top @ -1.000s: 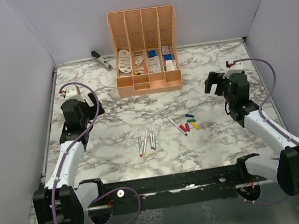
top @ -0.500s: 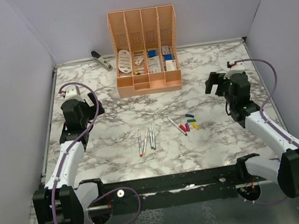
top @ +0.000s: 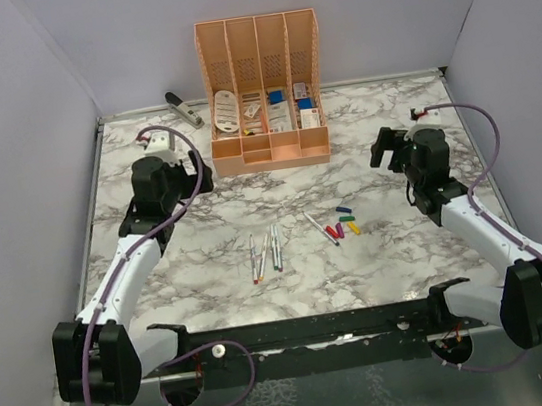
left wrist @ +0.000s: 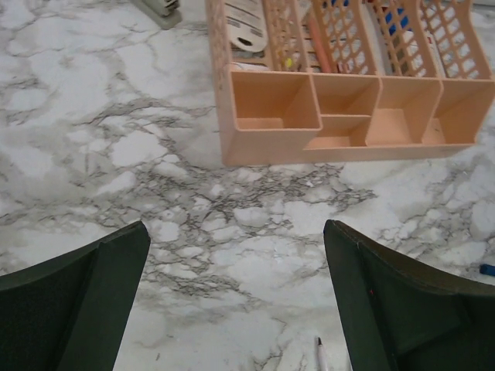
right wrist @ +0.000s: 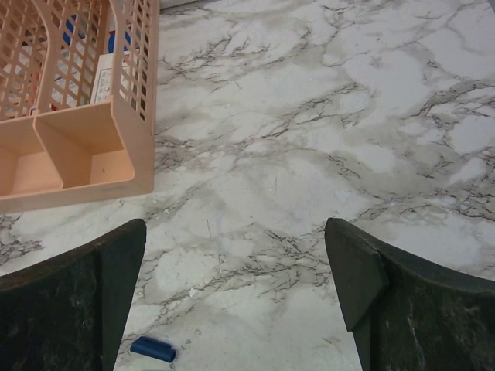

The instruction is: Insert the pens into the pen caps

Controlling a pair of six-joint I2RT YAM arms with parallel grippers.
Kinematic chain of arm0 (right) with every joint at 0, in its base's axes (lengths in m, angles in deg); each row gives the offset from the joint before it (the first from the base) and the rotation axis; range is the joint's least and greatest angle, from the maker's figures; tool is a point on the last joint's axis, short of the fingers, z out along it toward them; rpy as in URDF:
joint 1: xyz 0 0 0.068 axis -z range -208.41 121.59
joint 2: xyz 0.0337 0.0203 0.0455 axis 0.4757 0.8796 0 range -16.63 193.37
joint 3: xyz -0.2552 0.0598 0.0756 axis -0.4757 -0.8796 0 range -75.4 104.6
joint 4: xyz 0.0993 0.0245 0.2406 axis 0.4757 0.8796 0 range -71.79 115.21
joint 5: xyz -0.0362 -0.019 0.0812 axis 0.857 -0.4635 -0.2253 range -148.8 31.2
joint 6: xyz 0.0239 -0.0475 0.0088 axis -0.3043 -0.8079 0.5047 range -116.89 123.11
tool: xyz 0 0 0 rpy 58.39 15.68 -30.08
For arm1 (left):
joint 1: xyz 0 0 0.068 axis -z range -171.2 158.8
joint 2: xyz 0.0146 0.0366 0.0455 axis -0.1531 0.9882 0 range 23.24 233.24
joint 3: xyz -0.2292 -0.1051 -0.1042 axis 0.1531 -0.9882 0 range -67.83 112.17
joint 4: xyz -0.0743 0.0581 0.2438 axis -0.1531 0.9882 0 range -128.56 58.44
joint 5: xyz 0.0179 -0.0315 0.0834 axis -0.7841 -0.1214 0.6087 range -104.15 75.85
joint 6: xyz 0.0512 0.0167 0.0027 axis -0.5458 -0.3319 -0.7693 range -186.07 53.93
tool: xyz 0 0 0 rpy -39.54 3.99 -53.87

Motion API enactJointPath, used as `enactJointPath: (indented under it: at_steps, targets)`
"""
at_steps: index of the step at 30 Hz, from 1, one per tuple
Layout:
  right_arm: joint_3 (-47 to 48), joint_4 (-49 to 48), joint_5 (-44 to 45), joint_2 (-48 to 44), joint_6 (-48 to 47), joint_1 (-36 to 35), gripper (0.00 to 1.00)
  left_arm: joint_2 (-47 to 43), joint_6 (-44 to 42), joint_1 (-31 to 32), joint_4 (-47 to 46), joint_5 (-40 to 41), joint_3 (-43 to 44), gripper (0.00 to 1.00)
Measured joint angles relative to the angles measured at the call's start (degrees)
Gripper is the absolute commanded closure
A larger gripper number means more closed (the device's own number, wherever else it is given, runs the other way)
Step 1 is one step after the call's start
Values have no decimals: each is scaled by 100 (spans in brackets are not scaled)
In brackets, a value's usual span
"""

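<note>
Top: pens (top: 267,249) are seen in front of organizer (top: 271,152), pen caps (top: 343,225) front-right of it. Left pincer (top: 197,178) & right pincer (top: 381,150) are held wide, empty.
L wrist: organizer ahead.
R wrist: blue cap (right wrist: 152,349) in front of organizer.
Pen should be gripped mid-shaft, tip left free.

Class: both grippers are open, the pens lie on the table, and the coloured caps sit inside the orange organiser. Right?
No. The top external view shows the caps on the table beside the pens, not in the organiser. The rest stands.
</note>
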Motion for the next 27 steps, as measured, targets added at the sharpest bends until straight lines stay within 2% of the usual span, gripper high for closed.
enactJointPath:
  at_steps: [3,6,10,14,16,18,21,27]
  targets:
    - [0,-37,170,0,105,0,0,118,-68,483,4,55,190,1]
    - [4,-105,372,9,219,0,1,382,9,647,7,-22,352,1]
    - [153,-131,490,179,280,81,22,815,170,629,59,-236,463,1]
    - [466,-107,511,531,306,214,28,960,181,645,203,-483,459,1]
    - [662,-68,503,763,330,302,32,911,166,649,247,-551,452,1]
    - [824,-24,457,957,350,372,43,826,153,649,295,-573,433,1]
    - [1084,131,127,1259,304,439,53,498,164,673,326,-584,251,1]
    - [1139,433,-645,1314,162,181,53,-236,302,686,354,-581,-184,1]
